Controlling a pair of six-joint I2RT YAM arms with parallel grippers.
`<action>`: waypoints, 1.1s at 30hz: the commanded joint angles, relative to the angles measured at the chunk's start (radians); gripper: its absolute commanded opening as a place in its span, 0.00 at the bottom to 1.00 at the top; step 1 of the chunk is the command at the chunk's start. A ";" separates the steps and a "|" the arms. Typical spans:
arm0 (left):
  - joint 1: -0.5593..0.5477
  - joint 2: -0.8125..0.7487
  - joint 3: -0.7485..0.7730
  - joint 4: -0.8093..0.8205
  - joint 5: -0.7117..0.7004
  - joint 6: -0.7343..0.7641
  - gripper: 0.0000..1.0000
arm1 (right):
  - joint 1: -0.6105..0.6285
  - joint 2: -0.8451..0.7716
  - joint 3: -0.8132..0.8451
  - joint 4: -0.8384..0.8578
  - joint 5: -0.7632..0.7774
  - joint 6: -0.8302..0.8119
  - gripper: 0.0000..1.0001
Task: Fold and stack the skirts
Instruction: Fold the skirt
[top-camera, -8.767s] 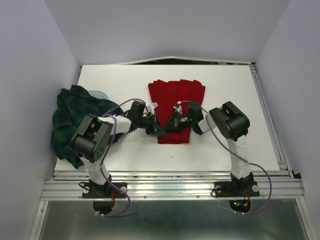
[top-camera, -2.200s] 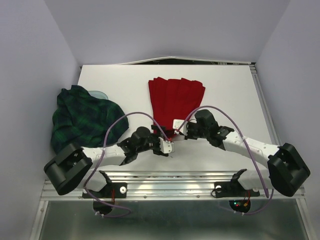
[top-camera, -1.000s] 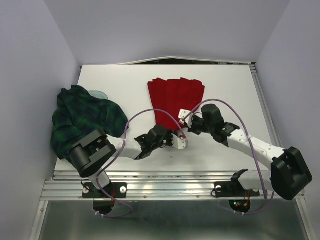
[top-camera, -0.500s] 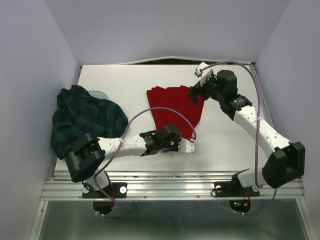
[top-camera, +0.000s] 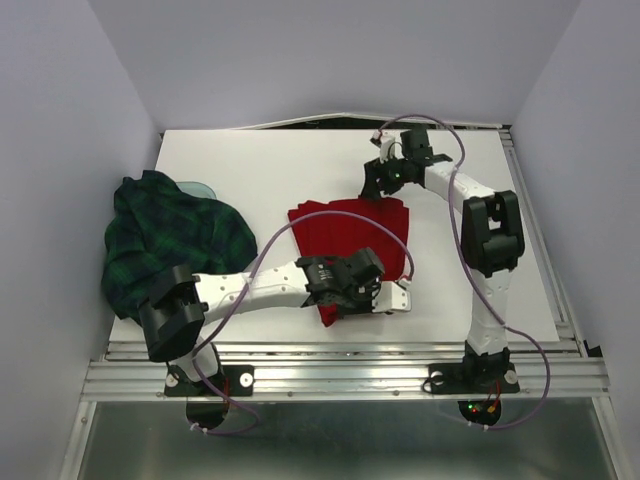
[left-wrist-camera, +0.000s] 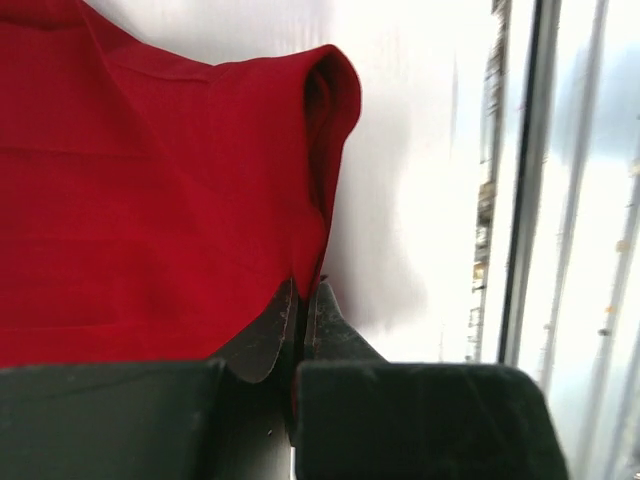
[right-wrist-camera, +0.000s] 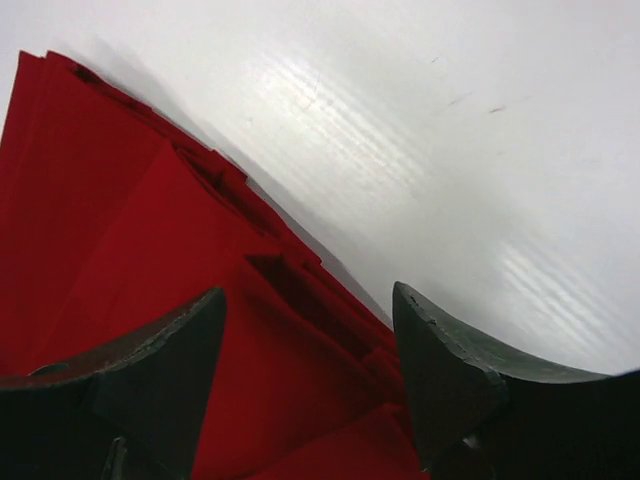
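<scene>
The red skirt (top-camera: 345, 235) lies mid-table, partly folded, with its pleats bunched at the far edge. My left gripper (top-camera: 402, 297) is at the skirt's near left corner, shut on a pinch of red cloth (left-wrist-camera: 200, 180); the fold curls up just beyond the left gripper (left-wrist-camera: 305, 292). At the skirt's far right edge my right gripper (top-camera: 379, 188) stands open and holds nothing. The right gripper (right-wrist-camera: 310, 320) hovers over the layered pleats (right-wrist-camera: 150, 240), with its fingers either side of them. The plaid skirt (top-camera: 165, 245) lies crumpled at the table's left edge, away from both grippers.
A pale disc (top-camera: 200, 187) peeks out from behind the plaid skirt. The white table (top-camera: 250, 165) ends at an aluminium rail (top-camera: 340, 352) in front and at a metal frame (top-camera: 530, 220) on the right. Walls enclose the left, back and right.
My right gripper let go of the skirt's near end, opened, and swung to its far right edge. My left gripper, still shut on the cloth, dragged its corner toward the front, bunching the skirt.
</scene>
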 joint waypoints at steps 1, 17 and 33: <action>-0.018 0.002 0.104 -0.148 0.094 -0.091 0.00 | 0.000 0.055 0.077 -0.079 -0.216 0.069 0.72; 0.010 0.100 0.522 -0.505 0.364 0.032 0.00 | 0.083 -0.003 -0.222 -0.278 -0.366 -0.218 0.30; 0.278 0.258 0.609 -0.476 0.271 0.203 0.00 | 0.130 -0.090 -0.357 -0.317 -0.421 -0.289 0.18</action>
